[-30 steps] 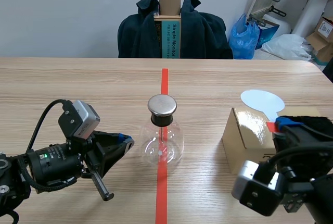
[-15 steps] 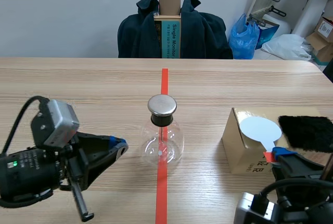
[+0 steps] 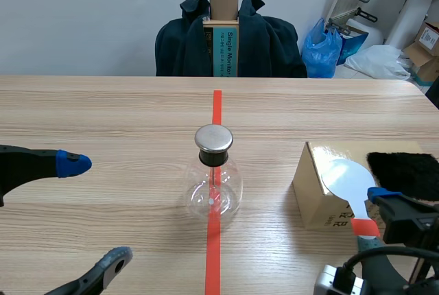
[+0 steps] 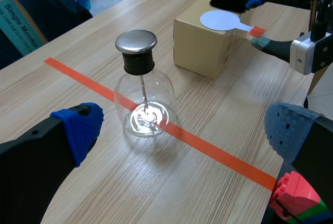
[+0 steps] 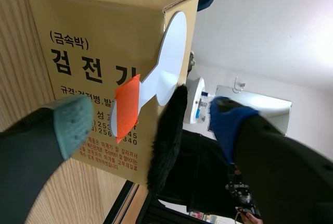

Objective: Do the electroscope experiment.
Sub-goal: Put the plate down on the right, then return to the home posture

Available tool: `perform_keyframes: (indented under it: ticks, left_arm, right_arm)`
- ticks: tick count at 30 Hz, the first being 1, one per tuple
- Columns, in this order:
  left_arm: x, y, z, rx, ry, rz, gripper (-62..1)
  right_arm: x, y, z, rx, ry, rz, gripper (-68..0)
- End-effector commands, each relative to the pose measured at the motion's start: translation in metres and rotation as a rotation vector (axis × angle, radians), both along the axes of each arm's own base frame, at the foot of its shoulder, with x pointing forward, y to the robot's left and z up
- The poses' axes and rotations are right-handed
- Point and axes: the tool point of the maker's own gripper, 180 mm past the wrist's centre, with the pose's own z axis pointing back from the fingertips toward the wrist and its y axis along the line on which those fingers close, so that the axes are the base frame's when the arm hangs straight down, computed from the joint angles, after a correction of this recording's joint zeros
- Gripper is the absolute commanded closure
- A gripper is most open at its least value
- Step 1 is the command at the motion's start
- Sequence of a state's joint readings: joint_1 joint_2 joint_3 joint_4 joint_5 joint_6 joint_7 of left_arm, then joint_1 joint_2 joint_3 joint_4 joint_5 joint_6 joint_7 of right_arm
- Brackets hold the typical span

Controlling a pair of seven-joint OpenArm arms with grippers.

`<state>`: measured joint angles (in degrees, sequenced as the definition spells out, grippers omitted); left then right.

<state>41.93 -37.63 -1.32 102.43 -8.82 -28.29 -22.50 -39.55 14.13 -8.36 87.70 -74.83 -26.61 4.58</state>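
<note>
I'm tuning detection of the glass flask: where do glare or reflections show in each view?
Scene view: bright sheen atop the cardboard box, faint highlights on the glass flask. Left wrist view: strong white reflection in the flask's base. Right wrist view: the box's printed face shows no glare.

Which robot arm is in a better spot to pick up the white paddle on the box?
Right. The right gripper is open right at the paddle's orange handle, by the box. The left gripper, also open, is far off on the other side of the glass flask.
</note>
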Motion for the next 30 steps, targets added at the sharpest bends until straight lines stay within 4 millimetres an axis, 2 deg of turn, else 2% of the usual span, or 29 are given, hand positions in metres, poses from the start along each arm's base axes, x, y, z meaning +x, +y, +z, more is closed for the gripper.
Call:
perform_keyframes:
  ticks: [1,4,7,12,15,18,21,23,28,30]
  left_arm:
    - [0.006,0.0,0.003,-0.018,-0.018,0.011,-62.3]
    - [0.006,0.0,0.003,-0.018,-0.018,0.011,-62.3]
    - [0.006,0.0,0.003,-0.018,-0.018,0.011,-62.3]
    - [0.006,0.0,0.002,-0.016,-0.019,0.009,-62.3]
    - [0.006,0.0,0.002,-0.01,-0.019,0.007,-62.3]
    - [0.006,0.0,0.002,-0.01,-0.019,0.007,-62.3]
    - [0.006,0.0,0.002,-0.011,-0.019,0.008,-62.3]
    - [0.006,0.0,0.002,-0.012,-0.02,0.008,-62.3]
    - [0.006,0.0,0.002,-0.011,-0.022,0.011,-62.3]
    - [0.007,0.0,0.002,-0.012,-0.024,0.017,-62.3]
  right_arm:
    - [0.008,-0.003,0.011,-0.005,-0.048,0.0,-53.3]
    - [0.01,-0.007,0.019,0.042,-0.086,-0.032,-59.6]
    - [0.007,-0.013,0.025,0.1,-0.103,-0.041,-59.5]
    - [-0.018,-0.022,0.024,0.173,-0.028,0.0,-59.5]
    - [-0.029,-0.032,0.034,0.281,-0.001,-0.034,-59.5]
    - [-0.028,-0.056,0.055,0.46,-0.032,-0.175,-59.5]
    - [-0.017,-0.074,0.078,0.623,-0.085,-0.271,-59.5]
    - [-0.008,-0.07,0.093,0.734,-0.101,-0.259,-59.5]
    - [0.017,-0.053,0.153,1.028,-0.214,-0.135,-59.5]
    - [0.027,-0.044,0.17,1.106,-0.216,-0.08,-59.5]
